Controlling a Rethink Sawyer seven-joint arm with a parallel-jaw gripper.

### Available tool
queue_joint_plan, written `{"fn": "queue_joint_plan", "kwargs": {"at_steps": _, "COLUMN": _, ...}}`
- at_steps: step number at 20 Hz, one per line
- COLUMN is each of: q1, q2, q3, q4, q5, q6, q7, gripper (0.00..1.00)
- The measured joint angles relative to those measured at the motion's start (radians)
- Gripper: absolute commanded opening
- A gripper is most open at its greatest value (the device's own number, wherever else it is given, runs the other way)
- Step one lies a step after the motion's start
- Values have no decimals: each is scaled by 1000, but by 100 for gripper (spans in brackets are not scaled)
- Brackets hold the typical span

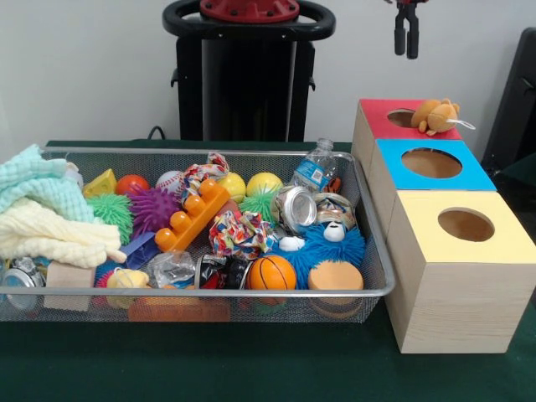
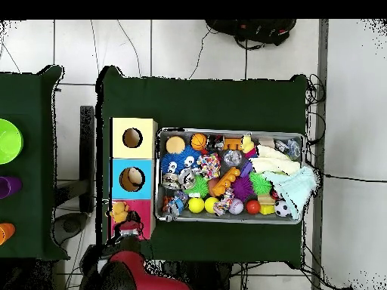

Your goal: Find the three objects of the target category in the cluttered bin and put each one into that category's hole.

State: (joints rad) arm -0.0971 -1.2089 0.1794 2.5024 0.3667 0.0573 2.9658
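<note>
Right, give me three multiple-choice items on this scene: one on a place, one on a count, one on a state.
1. Where is the orange plush toy?
A. in the mesh bin
B. on the red box, at its hole
C. on the yellow box

2. How many wooden boxes with holes stand beside the mesh bin?
A. two
B. three
C. four

3. What does the gripper hold?
A. nothing
B. a bottle
C. a ball

Answers: 1 B, it lies on the red box by the hole's edge; 2 B, red, blue and yellow tops in a row; 3 A, it hangs empty above the red box.
</note>
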Motion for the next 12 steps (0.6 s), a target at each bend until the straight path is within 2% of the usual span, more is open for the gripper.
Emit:
{"fn": "queue_joint_plan", "kwargs": {"at_steps": 4, "q1": 56, "q2": 89, "q3": -72, "q4": -73, "q5": 20, "q6": 0, "q7": 0, "gripper": 100}}
{"fn": "queue_joint_plan", "kwargs": {"at_steps": 12, "q1": 93, "q2": 184, "q3": -156, "q4": -151, "q5": 27, "q6": -1, "q7": 0, "gripper": 100}}
